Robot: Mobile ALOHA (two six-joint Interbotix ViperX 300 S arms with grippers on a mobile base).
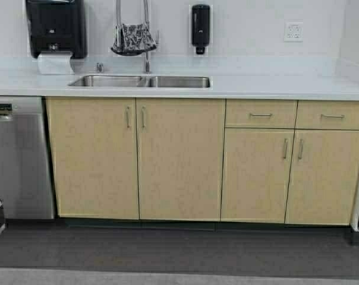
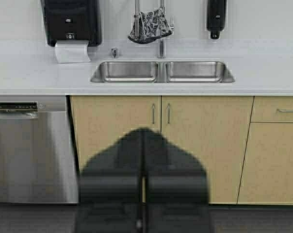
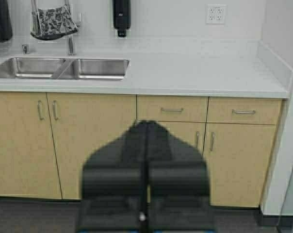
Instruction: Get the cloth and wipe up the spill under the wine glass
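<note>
The cloth (image 1: 134, 39), dark grey and white with a floral pattern, hangs draped over the tall faucet behind the sink (image 1: 141, 81). It also shows in the left wrist view as the cloth (image 2: 150, 25) and in the right wrist view as the cloth (image 3: 53, 23). The wine glass and any spill are out of view. My left gripper (image 2: 143, 132) is shut and empty, held low in front of the cabinet doors, far from the counter. My right gripper (image 3: 146, 124) is likewise shut and empty, facing the drawers to the right of the sink.
A black paper towel dispenser (image 1: 54, 27) with white paper hanging out is on the wall at left, and a soap dispenser (image 1: 200, 27) is right of the faucet. A steel dishwasher (image 1: 19, 157) stands at left. Beige cabinets (image 1: 179, 157) sit under the white counter (image 1: 274, 86). A side wall closes off the right end.
</note>
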